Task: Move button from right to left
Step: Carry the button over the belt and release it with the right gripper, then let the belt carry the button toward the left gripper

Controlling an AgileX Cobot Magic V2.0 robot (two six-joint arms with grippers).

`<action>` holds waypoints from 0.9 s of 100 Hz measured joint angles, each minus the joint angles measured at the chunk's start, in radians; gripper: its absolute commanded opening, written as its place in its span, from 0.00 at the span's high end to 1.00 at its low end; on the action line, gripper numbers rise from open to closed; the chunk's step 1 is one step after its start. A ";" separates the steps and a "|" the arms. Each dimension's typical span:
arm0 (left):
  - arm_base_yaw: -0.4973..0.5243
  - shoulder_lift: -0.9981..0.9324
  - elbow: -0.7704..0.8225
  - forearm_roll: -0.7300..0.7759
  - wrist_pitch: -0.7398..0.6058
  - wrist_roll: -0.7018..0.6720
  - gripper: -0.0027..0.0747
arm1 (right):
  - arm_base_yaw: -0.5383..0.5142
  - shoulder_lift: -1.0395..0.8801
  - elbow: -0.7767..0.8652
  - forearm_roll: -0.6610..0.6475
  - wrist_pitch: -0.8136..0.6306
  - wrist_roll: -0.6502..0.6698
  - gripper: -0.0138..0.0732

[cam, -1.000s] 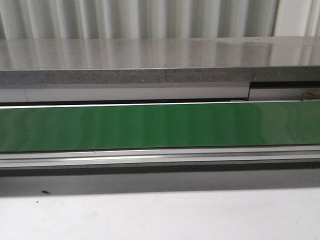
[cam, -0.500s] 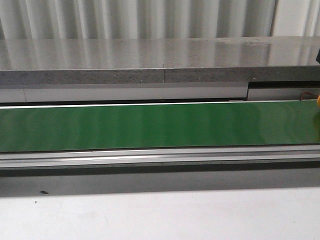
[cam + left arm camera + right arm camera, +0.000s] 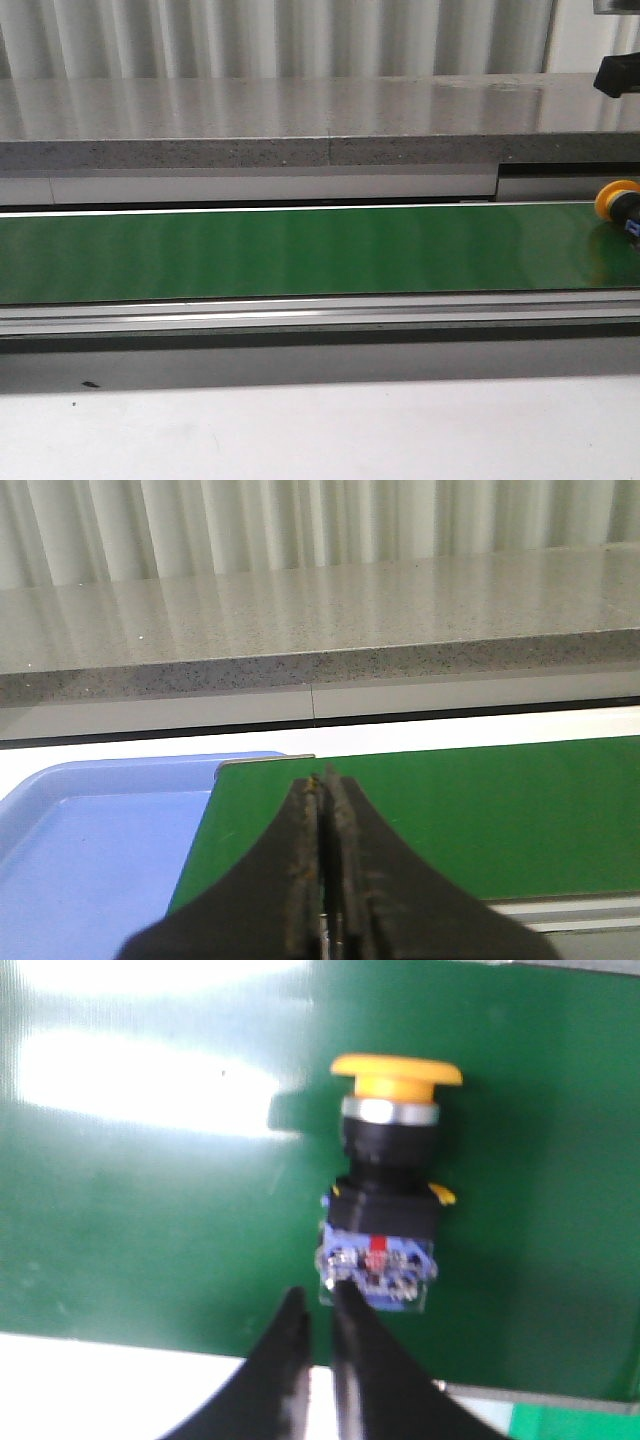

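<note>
The button (image 3: pixel 616 203) lies on the green belt (image 3: pixel 300 250) at the far right edge of the front view. In the right wrist view the button (image 3: pixel 385 1200) lies on its side, with a yellow cap, a black collar and a blue-and-clear block. My right gripper (image 3: pixel 318 1302) hovers just short of the block end, its fingers nearly together and holding nothing. A dark part of the right arm (image 3: pixel 618 75) shows at the top right. My left gripper (image 3: pixel 323 780) is shut and empty over the left end of the belt (image 3: pixel 500 810).
A blue tray (image 3: pixel 90 860) sits just past the belt's left end. A grey stone counter (image 3: pixel 300 120) runs behind the belt. A metal rail (image 3: pixel 300 312) and a white table surface (image 3: pixel 300 430) lie in front of it.
The button has come into view at the belt's right edge and moved a little leftward. A dark part of the right arm has appeared at the top right.
</note>
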 measured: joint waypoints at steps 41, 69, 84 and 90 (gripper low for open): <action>0.000 0.000 0.000 0.000 0.000 0.000 0.99 | 0.043 -0.373 0.292 -0.009 -0.184 -0.053 0.92; 0.000 0.000 0.000 0.000 0.000 0.000 0.99 | 0.044 -0.699 0.495 -0.009 -0.294 -0.056 0.92; 0.000 0.000 0.000 0.000 0.000 0.000 0.99 | 0.044 -0.882 0.584 -0.009 -0.340 -0.056 0.92; 0.000 0.000 0.000 0.000 0.000 0.000 0.99 | 0.044 -0.949 0.621 -0.009 -0.362 -0.056 0.92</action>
